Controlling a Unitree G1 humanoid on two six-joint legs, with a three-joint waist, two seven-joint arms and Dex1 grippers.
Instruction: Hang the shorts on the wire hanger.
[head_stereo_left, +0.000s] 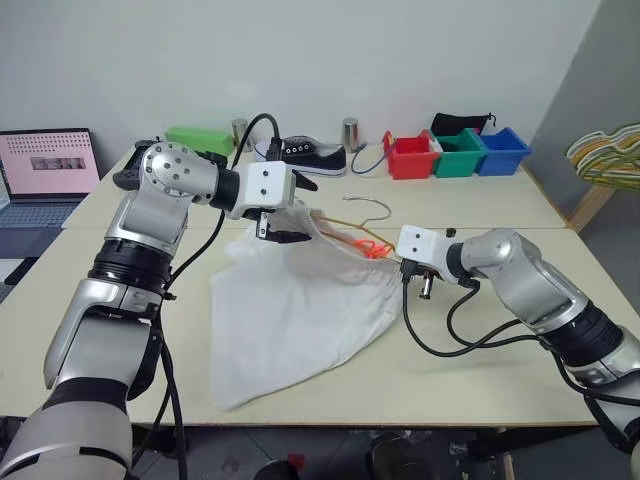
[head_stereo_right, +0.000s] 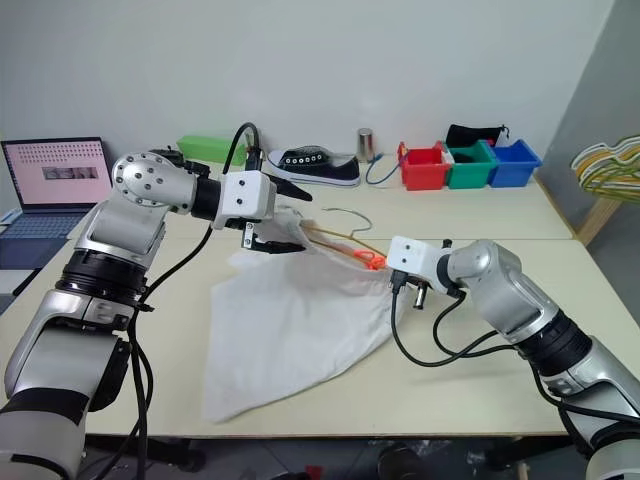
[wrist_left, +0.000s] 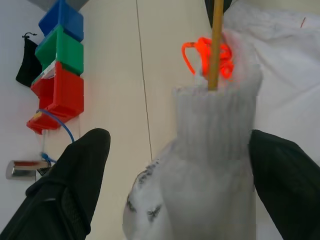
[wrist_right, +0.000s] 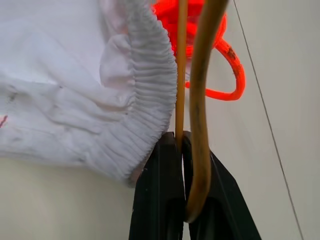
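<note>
The right claw (wrist_right: 182, 150) pinches the wire hanger (head_stereo_left: 345, 237) steady, while the released left claw (wrist_left: 175, 190) straddles the shorts (head_stereo_left: 300, 310) waistband to feed it on.

The shorts (head_stereo_left: 295, 310) lie on the table (head_stereo_left: 480, 370) between both arms, the wire hanger (head_stereo_left: 345, 232) threaded through their far edge.

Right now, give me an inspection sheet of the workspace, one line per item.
Surface: pale table, seam between two tops.
Job's things: white shorts spread on it; wire hanger threaded through the waistband.
Clutter: sneaker, red, green, blue bins, two metal cups, green box, orange cord.
End effectors: left end effector open around the waistband; right end effector shut on the wire hanger.
Cables: black leads looping off both wrists.
Surroundings: laptop, hangers at right.
</note>
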